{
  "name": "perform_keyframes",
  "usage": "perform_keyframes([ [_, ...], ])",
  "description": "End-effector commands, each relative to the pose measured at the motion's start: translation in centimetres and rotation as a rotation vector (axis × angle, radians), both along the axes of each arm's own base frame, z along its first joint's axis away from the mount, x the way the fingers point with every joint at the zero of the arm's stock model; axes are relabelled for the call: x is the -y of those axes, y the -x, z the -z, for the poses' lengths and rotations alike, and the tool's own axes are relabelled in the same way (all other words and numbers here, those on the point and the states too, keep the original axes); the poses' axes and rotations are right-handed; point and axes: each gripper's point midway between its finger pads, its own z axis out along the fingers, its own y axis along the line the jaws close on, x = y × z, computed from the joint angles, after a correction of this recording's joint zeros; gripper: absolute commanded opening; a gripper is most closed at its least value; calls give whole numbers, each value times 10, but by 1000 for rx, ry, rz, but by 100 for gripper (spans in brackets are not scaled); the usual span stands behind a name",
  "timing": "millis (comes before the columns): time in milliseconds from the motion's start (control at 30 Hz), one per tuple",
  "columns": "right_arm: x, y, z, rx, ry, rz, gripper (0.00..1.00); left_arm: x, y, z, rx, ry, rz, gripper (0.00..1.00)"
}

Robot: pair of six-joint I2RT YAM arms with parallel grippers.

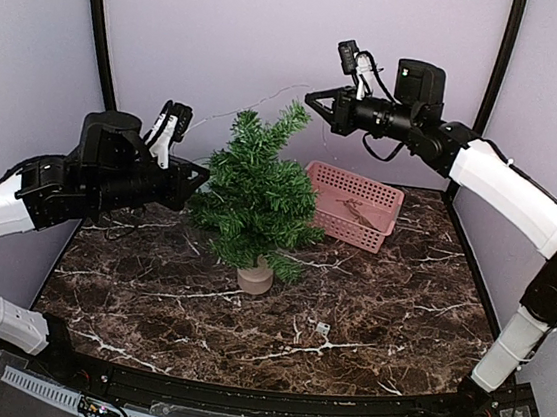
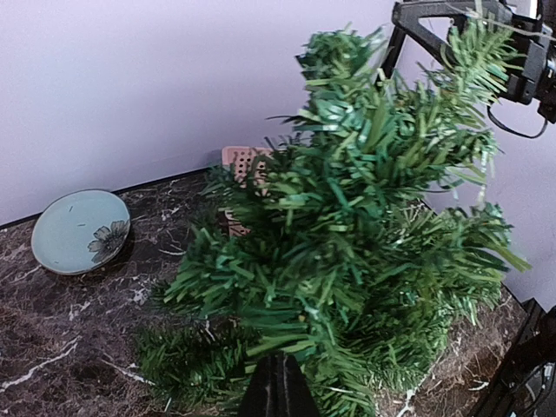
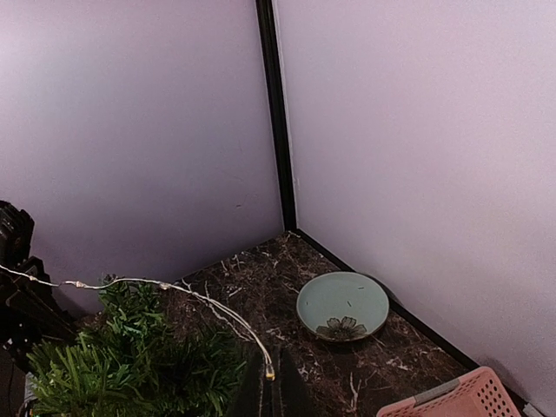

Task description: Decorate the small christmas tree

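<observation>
No writing you can read in any of the three views.

You may spot a small white scrap [image 1: 323, 327] lying on the dark marble-patterned tabletop [image 1: 379, 300], but it is too small for you to tell whether it carries print. The round pale-green ceramic plate [image 3: 342, 306] bears only a dark flower drawing near its rim, with no letters or numbers. The pink perforated plastic basket [image 1: 351, 206] shows you plain mesh walls with no legible label.
</observation>
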Motion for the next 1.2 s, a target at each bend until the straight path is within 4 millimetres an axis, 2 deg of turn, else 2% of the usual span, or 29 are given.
perform_keyframes([
  [0, 1, -2, -3, 25, -9, 0, 0, -17, -9, -16, 56, 117, -106, 0],
  [200, 1, -3, 0, 20, -5, -3, 0, -24, -17, -20, 139, 150, -162, 0],
  [367, -1, -5, 5, 10, 4, -4, 0, -18, -26, -20, 182, 162, -175, 0],
  [767, 13, -18, 37, -50, 71, 90, 0, -15, -45, 6, 131, 143, -256, 0],
  [933, 28, -22, 47, -66, 89, 146, 0, -9, -48, 20, 102, 122, -240, 0],
  [1167, 36, -15, 64, -104, 113, 146, 0, -8, -50, 35, 53, 98, -238, 0],
])
